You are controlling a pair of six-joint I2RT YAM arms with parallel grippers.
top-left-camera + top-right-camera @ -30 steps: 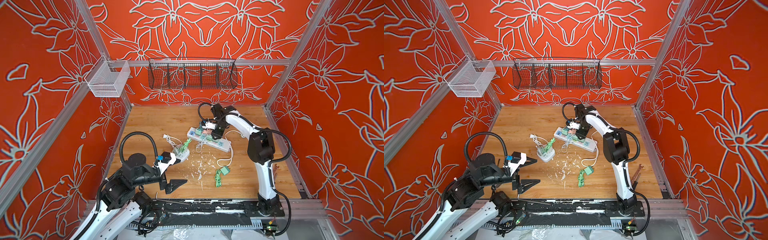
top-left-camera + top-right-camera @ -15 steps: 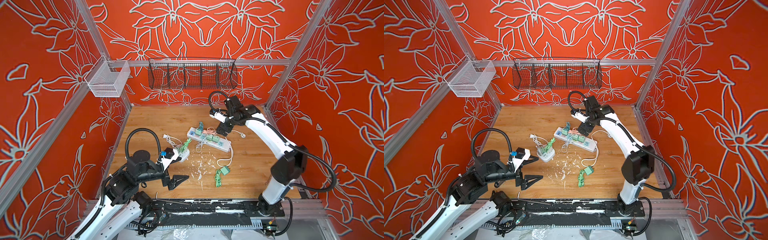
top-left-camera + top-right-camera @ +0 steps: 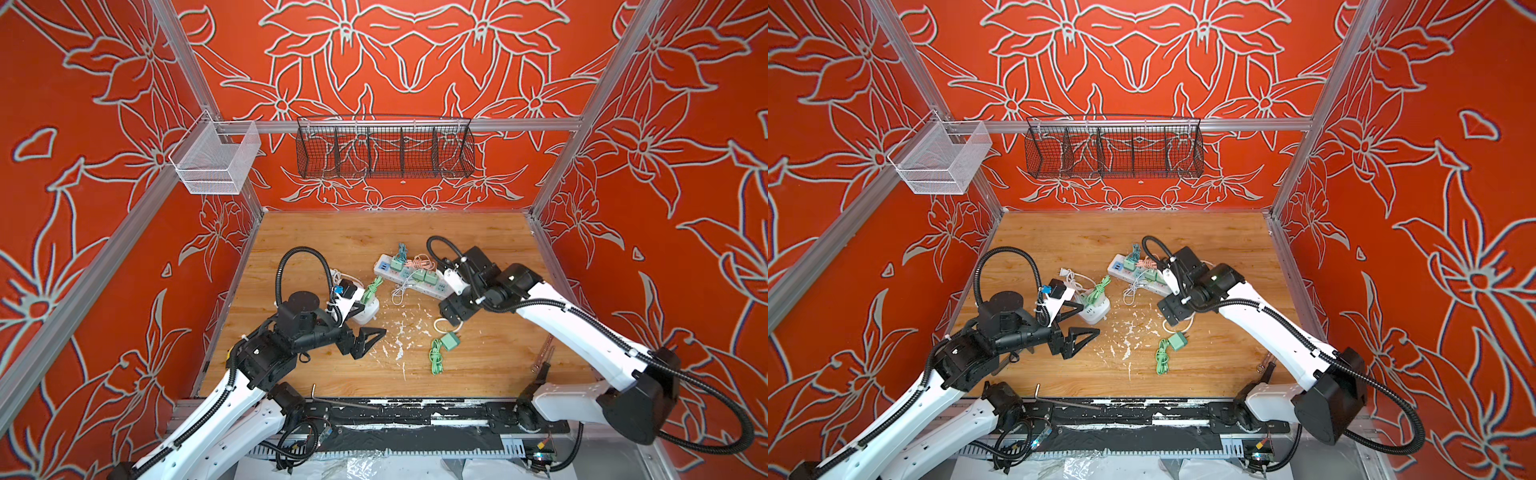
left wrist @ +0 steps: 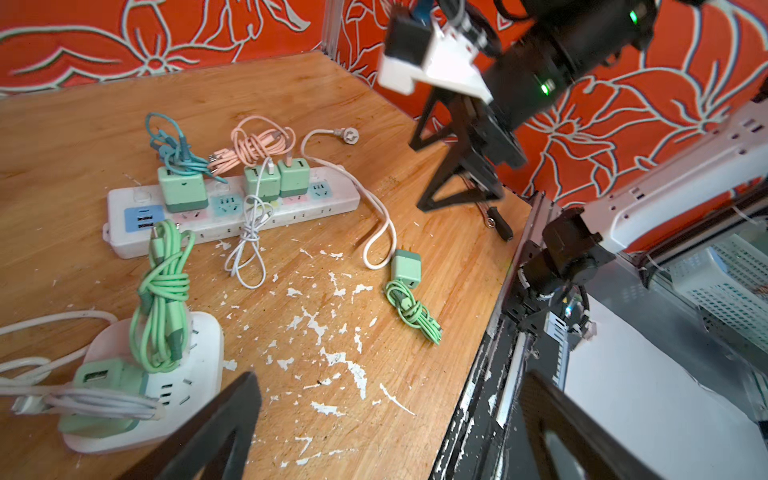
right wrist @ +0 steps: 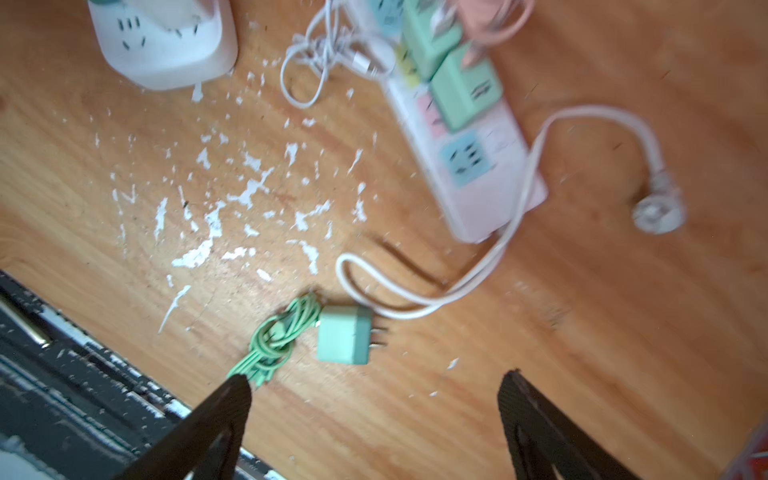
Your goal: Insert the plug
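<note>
Your right gripper point(image 5: 374, 380), spread like the left gripper point(image 4: 392, 378), has swung from the power strip point(image 4: 336, 203) over the next loose plug point(image 5: 343, 334).

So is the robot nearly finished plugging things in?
Not quite. Three green chargers already sit in the power strip. Nothing is held: the right gripper hovers open near the loose green plug. Grabbing it and pushing it into a socket is left.

Lab robot cell: aluminium frame point(image 3: 519, 124) and orange floral panels point(image 3: 407, 54) around wooden tabletop point(image 3: 332, 232), black wire basket point(image 3: 384, 151), white mesh basket point(image 3: 216, 166) above it
</note>
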